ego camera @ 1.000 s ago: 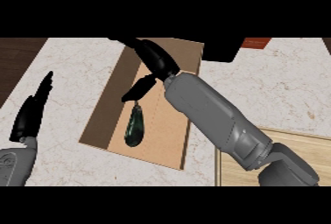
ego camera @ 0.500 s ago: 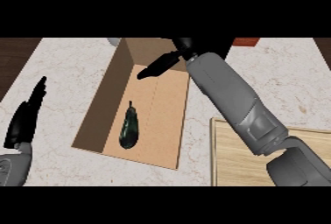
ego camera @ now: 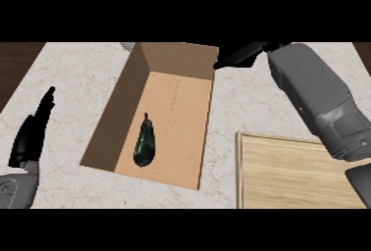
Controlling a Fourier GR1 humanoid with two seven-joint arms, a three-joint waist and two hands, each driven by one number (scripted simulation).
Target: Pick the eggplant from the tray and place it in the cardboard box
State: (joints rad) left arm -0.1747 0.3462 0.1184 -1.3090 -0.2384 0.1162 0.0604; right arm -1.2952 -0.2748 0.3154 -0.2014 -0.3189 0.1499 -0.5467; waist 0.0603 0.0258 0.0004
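Head view looks steeply down on a pale marble counter (ego camera: 72,73), where the cardboard box (ego camera: 177,59) lies open with the eggplant (ego camera: 144,144) resting on its floor, toward the near left side, stem pointing away from the robot. Nothing touches the eggplant; it lies wholly inside the box walls.

The right hand (ego camera: 238,55) shows just beyond the box's far right corner, outside the rim and holding nothing; its fingers look loosely extended rather than clenched, so it reads as released. The left hand (ego camera: 33,132) rests at the left edge of the view, fingers straight and upward, well apart from the box.

Judged from how things lie, the placing itself looks done, and the step in hand is clearing the right arm away. Doing that well would mean lifting the hand up and back toward the robot's right without brushing the box's upright flap or its right wall, since a nudge could shift the box. The forearm passes above the wooden tray (ego camera: 304,171), so it should keep height there too.

By count: one eggplant, one cardboard box, one tray seen only in part at the lower right, and two hands.
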